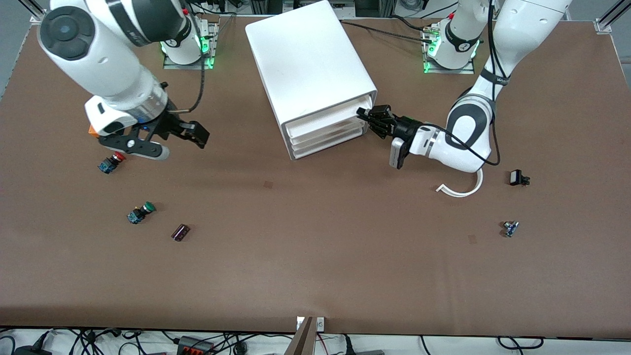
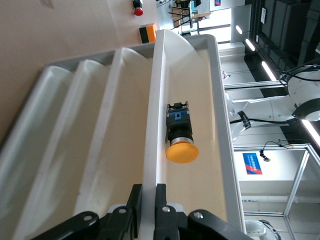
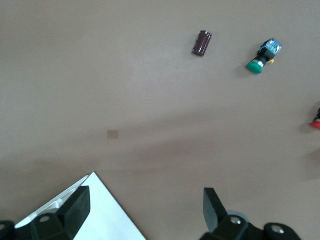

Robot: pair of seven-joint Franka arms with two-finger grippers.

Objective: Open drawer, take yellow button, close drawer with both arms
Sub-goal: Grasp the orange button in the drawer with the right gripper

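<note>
The cabinet (image 1: 308, 64) and its topmost drawer (image 2: 220, 125) look like smooth white plastic with a soft sheen. The button (image 2: 181, 137) has a matt orange cap. The table (image 1: 315, 256) is matt brown.

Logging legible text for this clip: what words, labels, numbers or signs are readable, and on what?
No text reads for certain.
Black band on the left arm: white lettering, too small to read.
Right arm's base and left arm's base: one dark mark each, maybe "2", unsure.
Blue sign in the room, left wrist view: blurred.
Nothing on the left gripper, shut on the drawer, or the open right gripper over the table.
</note>
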